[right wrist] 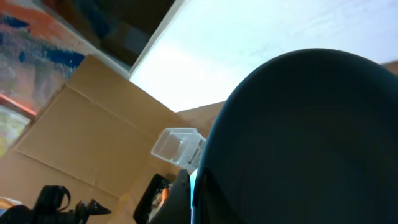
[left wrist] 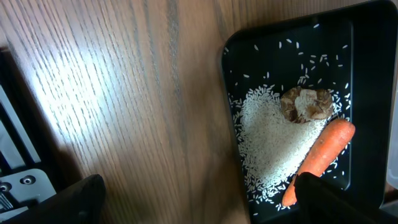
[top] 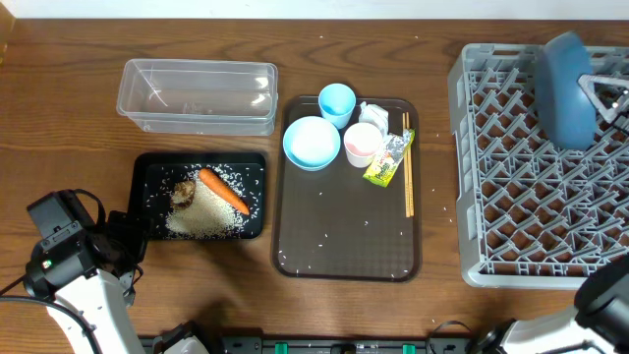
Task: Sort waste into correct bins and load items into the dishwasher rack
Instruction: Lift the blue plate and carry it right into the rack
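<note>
From overhead, my right fingers are pressed together on the rim of the blue plate. I hold it on edge above the far part of the dishwasher rack, well to the right of the brown tray. I judge it is kept upright so that it can slide down between the pegs instead of lying flat across them. At the brown tray's far end stand the white bowl, the light-blue cup and the pinkish cup. The crumpled paper, wrapper and chopsticks lie along its right side. Just left of the brown tray, the black tray carries the rice, carrot and brown lump. The clear tub sits beyond that, to the brown tray's far left.

In the left wrist view, my left fingers are spread wide and grip nothing. They hang over the bench at the side of the black tray that faces away from the brown tray. One fingertip overlaps the carrot's end, but I cannot tell if they touch. Mostly bare bench lies between the two tips.

In the right wrist view, the plate's dark face fills much of the picture's right half and sits close against my fingers. The pinch point itself is hidden.
</note>
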Controlling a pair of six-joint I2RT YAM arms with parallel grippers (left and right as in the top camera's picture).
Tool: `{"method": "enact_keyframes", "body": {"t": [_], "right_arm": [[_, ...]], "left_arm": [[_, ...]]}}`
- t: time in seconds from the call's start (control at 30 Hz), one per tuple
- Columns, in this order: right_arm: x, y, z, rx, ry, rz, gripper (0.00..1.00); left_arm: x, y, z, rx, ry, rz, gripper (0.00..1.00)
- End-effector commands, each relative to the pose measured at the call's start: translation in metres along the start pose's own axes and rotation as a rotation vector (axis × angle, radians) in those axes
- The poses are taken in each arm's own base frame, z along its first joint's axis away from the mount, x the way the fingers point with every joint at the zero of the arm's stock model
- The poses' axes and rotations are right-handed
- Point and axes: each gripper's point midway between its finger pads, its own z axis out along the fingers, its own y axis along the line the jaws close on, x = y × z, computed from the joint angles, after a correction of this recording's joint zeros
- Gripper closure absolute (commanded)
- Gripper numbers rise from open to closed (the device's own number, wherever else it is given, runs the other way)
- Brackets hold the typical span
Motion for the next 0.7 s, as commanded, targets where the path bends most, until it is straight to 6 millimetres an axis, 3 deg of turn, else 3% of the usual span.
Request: {"method": "enact_keyframes", "body": {"t": [0.0,0.13,0.37,0.67], "right_arm": [[-0.003,-0.005,0.000,-0.065,-0.002,0.002,0.99],[-0.001,-0.019,0.001,-0.064,-0.002,0.020,0.99],[-0.009,-0.026,-0.002,-0.029,-0.012,0.025,0.99],[-0.032,-0.042,-0.029,0.062,-0.083,0.098,0.99]], "left_arm": [[0.000,0.001,0.000,-0.003,0.000,0.001,0.02],[0.000,0.001,0.000,-0.003,0.000,0.001,0.02],[0.000,0.001,0.000,-0.003,0.000,0.001,0.02],[0.000,0.001,0.000,-0.003,0.000,0.001,0.02]]}}
